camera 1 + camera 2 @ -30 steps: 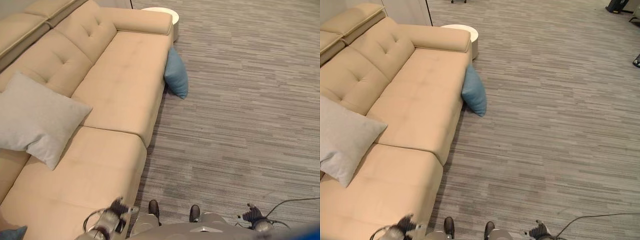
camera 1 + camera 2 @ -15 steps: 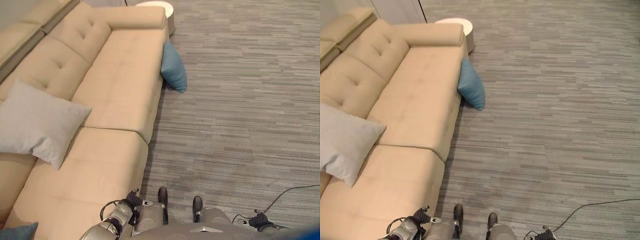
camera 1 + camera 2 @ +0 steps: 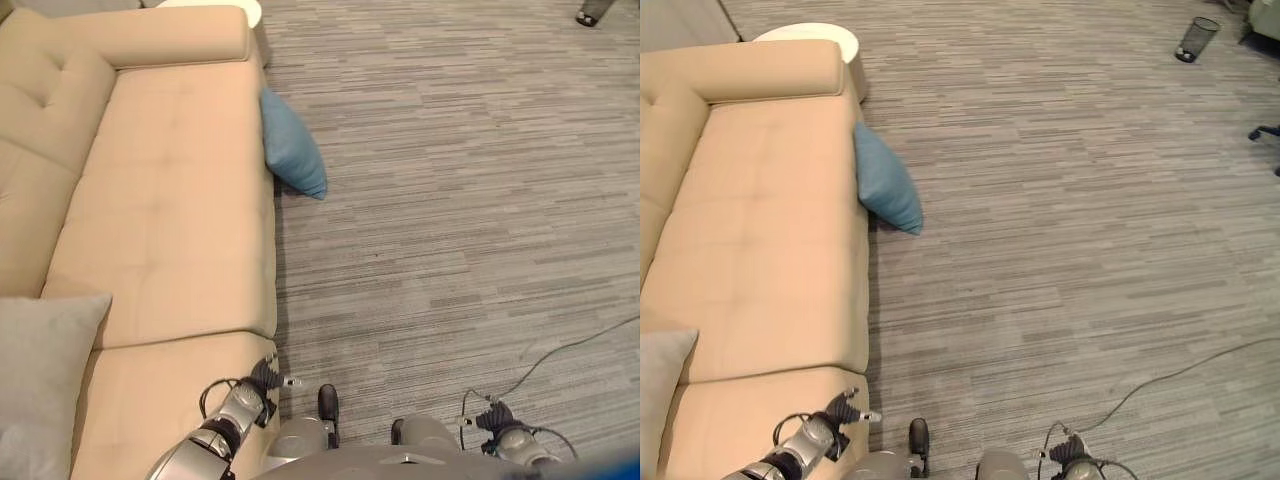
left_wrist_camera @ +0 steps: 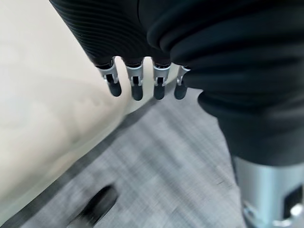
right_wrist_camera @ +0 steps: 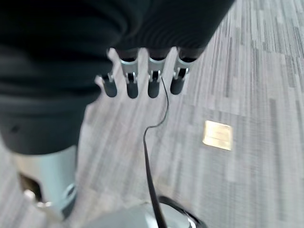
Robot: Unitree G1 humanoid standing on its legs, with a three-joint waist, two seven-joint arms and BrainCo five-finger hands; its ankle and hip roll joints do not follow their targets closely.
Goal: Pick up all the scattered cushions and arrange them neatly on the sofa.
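Blue cushion on the floor, both hands empty — the robot looks to be on its approach.

Left eye view: the blue cushion (image 3: 292, 157) leans against the front edge of the sofa (image 3: 170, 190), a grey cushion (image 3: 40, 375) lies on the seat at the near end, and wide open carpet (image 3: 470, 200) runs to the right. Right eye view: a round side table (image 3: 825, 40) stands past the armrest, a bin (image 3: 1196, 38) well apart. Left wrist view: the left hand (image 4: 137, 83) hangs by the sofa edge, fingers straight, slightly spread, holding nothing. Right wrist view: the right hand (image 5: 142, 80) hangs over open carpet, also empty. Next, likely: walk forward along the sofa front, stoop, grasp.
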